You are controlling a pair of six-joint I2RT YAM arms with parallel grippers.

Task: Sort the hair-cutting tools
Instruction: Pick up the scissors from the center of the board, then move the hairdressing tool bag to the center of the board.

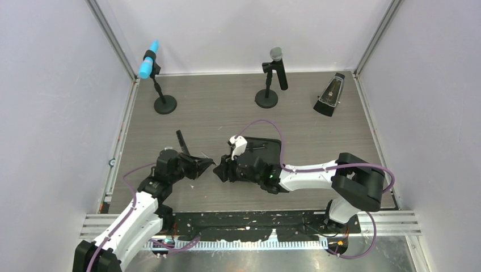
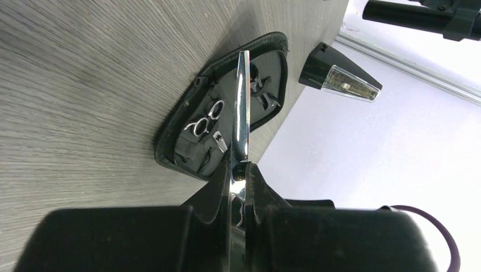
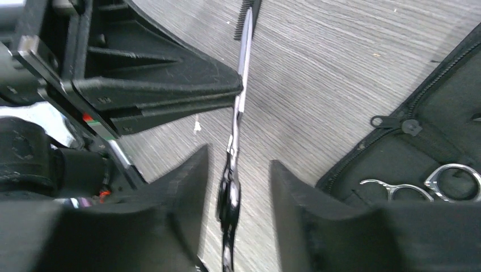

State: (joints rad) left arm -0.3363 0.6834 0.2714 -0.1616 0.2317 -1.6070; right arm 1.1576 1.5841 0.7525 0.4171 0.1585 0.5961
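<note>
One pair of silver scissors (image 2: pixel 243 102) is held edge-on in my left gripper (image 2: pixel 241 170), which is shut on it; the blade points away from the open black zip case (image 2: pixel 181 153). My right gripper (image 3: pixel 238 187) is open, a finger (image 3: pixel 187 181) on each side of the scissors' (image 3: pixel 238 113) near end with gaps to both. In the top view the two grippers (image 1: pixel 207 164) (image 1: pixel 221 170) meet tip to tip left of the case (image 1: pixel 272 148). A second pair of scissors (image 2: pixel 204 120) (image 3: pixel 422 184) lies inside the case. The black comb (image 1: pixel 181 141) (image 3: pixel 247 17) lies on the table behind the left gripper.
Two microphones on round bases stand at the back, one blue-headed (image 1: pixel 148 59) and one grey-headed (image 1: pixel 276 68). A dark metronome-shaped object (image 1: pixel 330 96) sits at the back right. White walls close in the grey wood-grain table (image 1: pixel 227 107).
</note>
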